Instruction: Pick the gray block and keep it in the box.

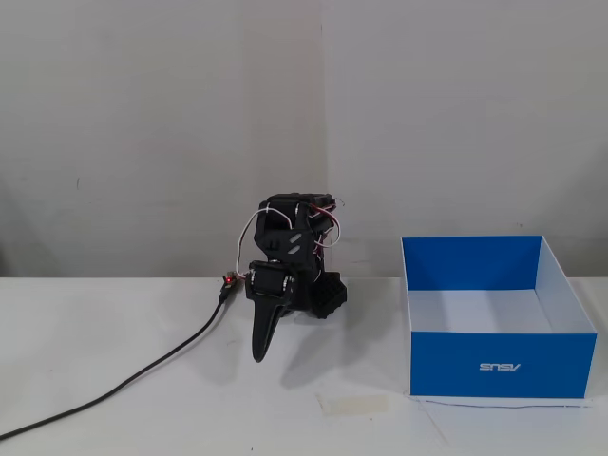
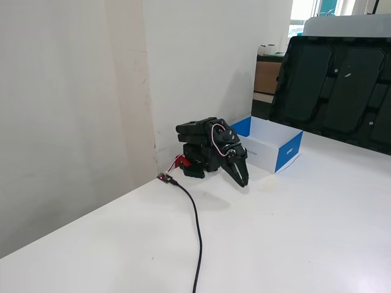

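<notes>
The black arm is folded low against the wall. Its gripper (image 1: 258, 353) points down at the table with the jaws together and nothing between them; it also shows in the other fixed view (image 2: 244, 181). The blue box (image 1: 503, 365) stands open on the table, white inside, to the right of the arm in one fixed view, and behind the arm in the other fixed view (image 2: 289, 152). What shows of the box's inside is bare. The gray block is not seen in either fixed view.
A black cable (image 1: 142, 376) runs from the arm's base across the table toward the front left. A pale strip of tape (image 1: 353, 404) lies on the table between gripper and box. A big black moulded panel (image 2: 336, 79) leans at the table's far side.
</notes>
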